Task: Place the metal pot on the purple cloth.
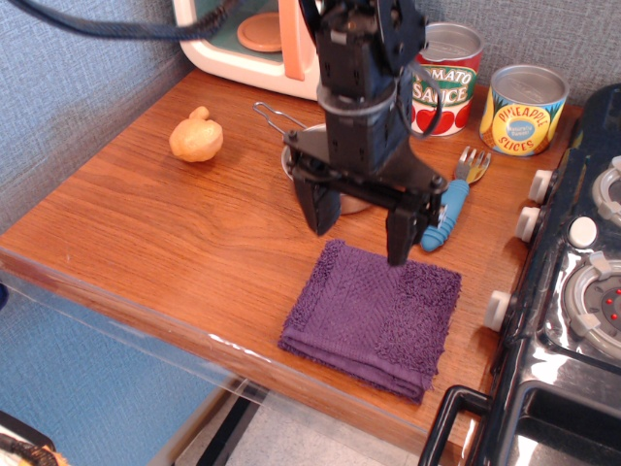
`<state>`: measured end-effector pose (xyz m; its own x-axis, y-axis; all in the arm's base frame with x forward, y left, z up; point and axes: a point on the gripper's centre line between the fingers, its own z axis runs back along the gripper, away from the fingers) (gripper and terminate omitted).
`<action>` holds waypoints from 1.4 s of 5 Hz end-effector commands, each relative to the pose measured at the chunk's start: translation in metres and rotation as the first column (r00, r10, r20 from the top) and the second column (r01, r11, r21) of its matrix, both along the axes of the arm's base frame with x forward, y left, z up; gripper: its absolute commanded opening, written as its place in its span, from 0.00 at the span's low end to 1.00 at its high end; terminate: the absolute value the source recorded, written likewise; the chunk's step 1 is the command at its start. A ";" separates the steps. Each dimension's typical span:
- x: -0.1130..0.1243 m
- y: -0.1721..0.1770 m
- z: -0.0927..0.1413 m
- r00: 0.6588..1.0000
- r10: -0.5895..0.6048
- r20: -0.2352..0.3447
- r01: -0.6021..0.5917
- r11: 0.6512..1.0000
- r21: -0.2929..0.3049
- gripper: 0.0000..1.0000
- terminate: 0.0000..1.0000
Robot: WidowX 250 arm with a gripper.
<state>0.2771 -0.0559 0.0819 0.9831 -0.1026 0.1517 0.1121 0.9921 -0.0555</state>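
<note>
- In observation.image, the gripper point(357, 230) hangs over the desk point(175, 233) with its jaws spread wide and nothing between them; one finger tip sits over the far edge of the purple cloth point(374, 316).
- The metal pot point(342, 199) stands on the desk just behind the gripper, mostly hidden by it; its wire handle point(274, 117) sticks out toward the far left.
- The pot is not yet on the cloth, which lies just in front of it.
- To grasp well, I judge the jaws should straddle the pot's rim, squarely, low enough to bite.
- The blue-handled fork point(452, 201) lies near, on the right; steer clear of it.
</note>
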 end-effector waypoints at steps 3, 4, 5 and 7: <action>0.121 0.021 -0.006 0.990 0.124 0.059 -0.124 0.992 -0.007 1.00 0.00; 0.126 0.023 -0.024 0.991 0.130 0.028 -0.130 0.991 0.021 1.00 0.00; 0.124 0.022 -0.034 0.992 0.124 0.006 -0.124 0.991 0.040 1.00 0.00; 0.123 0.028 -0.056 0.991 0.131 -0.034 -0.128 0.988 0.086 0.00 0.00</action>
<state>0.3950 -0.0278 0.0110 0.9975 0.0231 0.0667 -0.0251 0.9993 0.0282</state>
